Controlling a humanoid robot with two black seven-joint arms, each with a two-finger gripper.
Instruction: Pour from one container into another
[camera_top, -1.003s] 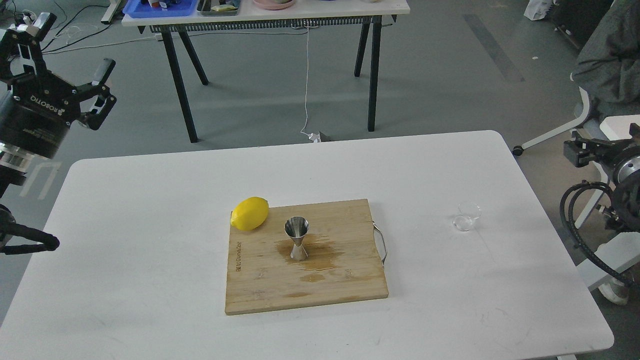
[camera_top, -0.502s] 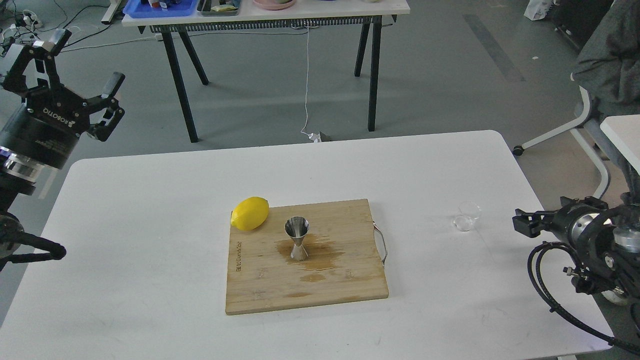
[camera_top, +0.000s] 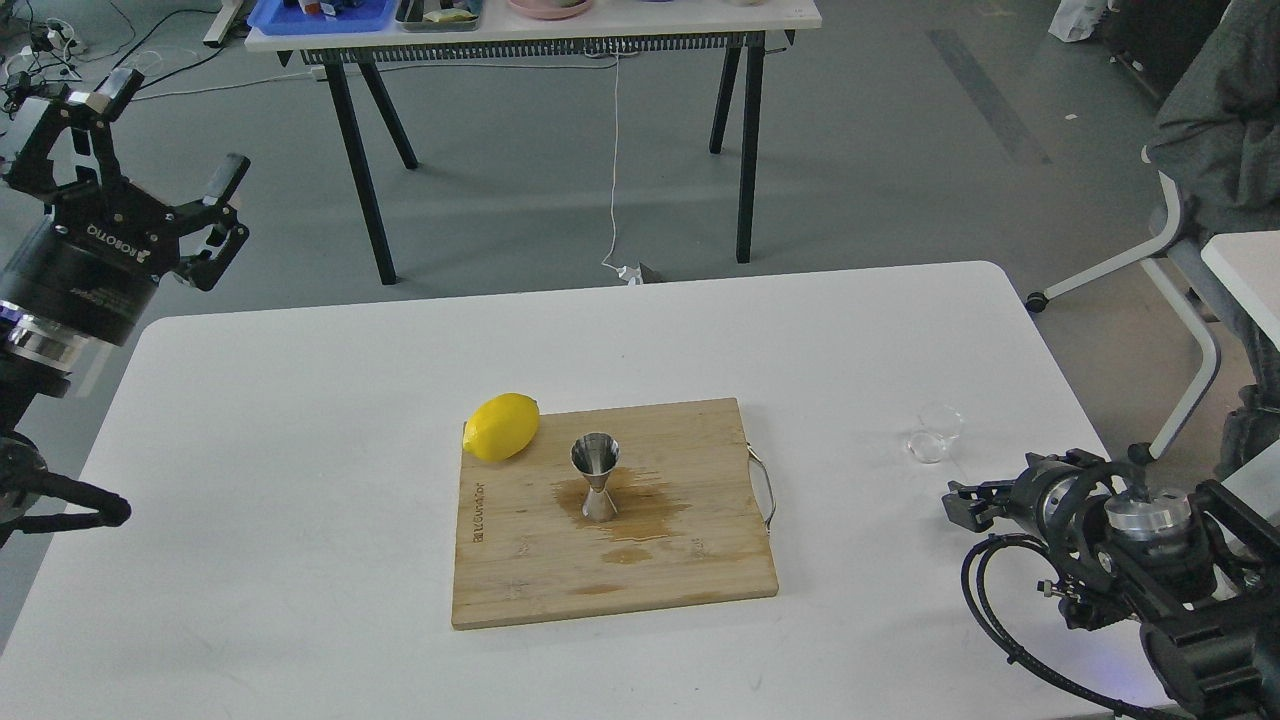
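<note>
The clear glass cup (camera_top: 935, 432) stands on the white table (camera_top: 300, 560) at the right, with nothing holding it. On a wooden cutting board (camera_top: 520, 575) in the middle, the steel jigger (camera_top: 596, 478) stands upright in a wet brown patch. My left gripper (camera_top: 178, 128) hangs open and empty above the table's far left corner, far from both. My right gripper (camera_top: 965, 497) is low over the table, just below the cup and a little right of it. It looks dark and large.
A yellow lemon (camera_top: 501, 426) lies at the board's far left corner. The board has a metal handle (camera_top: 765, 487) on its right side. A black-legged table (camera_top: 540, 30) with trays stands behind. A seated person (camera_top: 1215, 120) and chair are at the right.
My right arm has swung in from the right edge, leftward and down over the table toward the glass cup. My left gripper sank slightly to the right and stays open.
</note>
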